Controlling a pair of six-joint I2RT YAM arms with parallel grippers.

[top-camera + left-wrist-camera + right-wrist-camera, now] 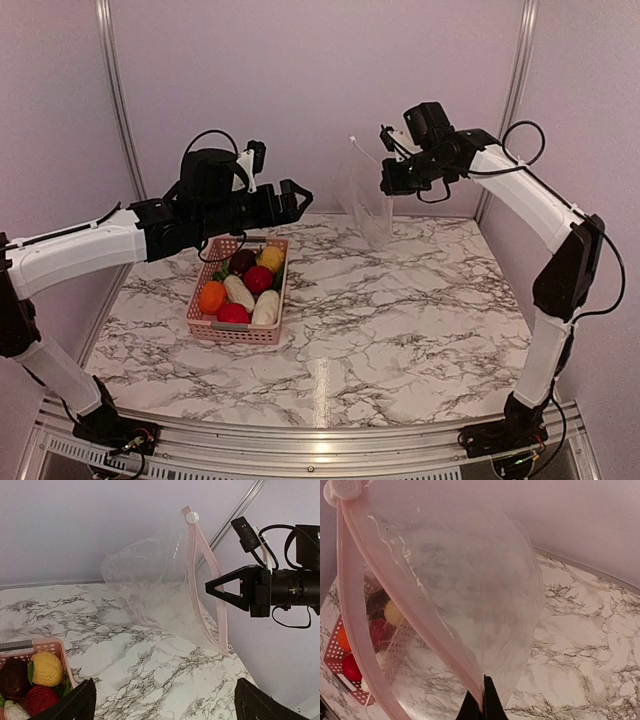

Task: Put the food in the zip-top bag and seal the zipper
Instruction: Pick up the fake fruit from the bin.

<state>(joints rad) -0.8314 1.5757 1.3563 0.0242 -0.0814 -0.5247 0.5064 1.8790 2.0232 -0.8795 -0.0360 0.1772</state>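
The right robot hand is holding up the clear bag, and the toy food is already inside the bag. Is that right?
Not quite. The right gripper does hold up the zip-top bag, but the bag is empty. The top external view shows the food lying in the pink basket.

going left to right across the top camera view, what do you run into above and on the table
pink basket holding the food -> left end effector, open -> zip-top bag, held up off the table -> right end effector, shut on the bag's edge
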